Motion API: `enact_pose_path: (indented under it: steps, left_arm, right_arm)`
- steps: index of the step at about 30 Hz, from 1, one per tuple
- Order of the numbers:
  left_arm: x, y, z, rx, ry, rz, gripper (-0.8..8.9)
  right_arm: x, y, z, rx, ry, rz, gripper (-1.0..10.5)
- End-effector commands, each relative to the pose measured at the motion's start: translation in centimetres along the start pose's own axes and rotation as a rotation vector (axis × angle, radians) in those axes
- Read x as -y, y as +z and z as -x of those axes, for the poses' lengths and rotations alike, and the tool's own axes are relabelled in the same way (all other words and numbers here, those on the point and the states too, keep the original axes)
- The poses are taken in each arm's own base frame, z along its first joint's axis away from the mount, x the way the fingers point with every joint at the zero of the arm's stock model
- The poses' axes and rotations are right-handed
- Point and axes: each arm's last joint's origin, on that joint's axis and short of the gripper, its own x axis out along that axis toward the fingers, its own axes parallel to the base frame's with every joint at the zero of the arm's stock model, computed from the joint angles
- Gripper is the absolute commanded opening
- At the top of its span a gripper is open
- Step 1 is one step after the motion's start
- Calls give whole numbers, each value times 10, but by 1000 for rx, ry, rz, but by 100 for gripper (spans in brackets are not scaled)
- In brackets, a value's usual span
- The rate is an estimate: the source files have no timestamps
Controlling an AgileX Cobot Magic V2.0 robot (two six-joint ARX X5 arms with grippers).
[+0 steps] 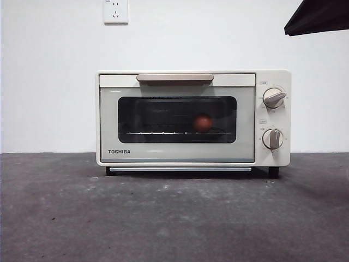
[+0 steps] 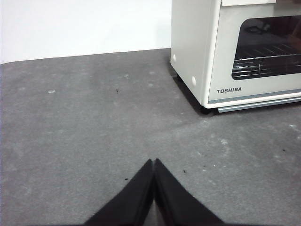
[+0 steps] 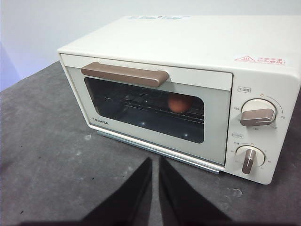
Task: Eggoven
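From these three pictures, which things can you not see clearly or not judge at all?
- Egg: dim behind the oven's dark glass in the front and right wrist views; what it rests on is unclear.
- Toaster oven: cut off by the picture's edge in the left wrist view, knobs and egg out of sight.
- Knob markings: too small to read.
- Dark arm tip: cut off at the front view's corner; it is my right arm.
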Motion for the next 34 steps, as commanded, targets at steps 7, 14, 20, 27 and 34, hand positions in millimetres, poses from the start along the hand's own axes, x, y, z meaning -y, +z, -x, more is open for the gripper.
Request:
enact_pose_path:
  steps: [7,14,20,27,34]
  left_arm:
    - [0,-8,-3,-19,-1,16,8]
    - [0,-8,-3,-19,-1,16,8]
    - [0,-8,-3,-19,-1,16,8]
    - [0,-8,-3,-18,-1,16,8]
    - [0,-8,-3,-18,0,16,8]
  right_arm:
    - [-1,2,-1,9,5,11,4]
    - [-1,2,-1,9,5,11,4]
    - [-1,2,-1,9,5,11,4]
    - [18,9,19,96,-120,16,4]
    - [48,-17,43,163,-312,7,4]
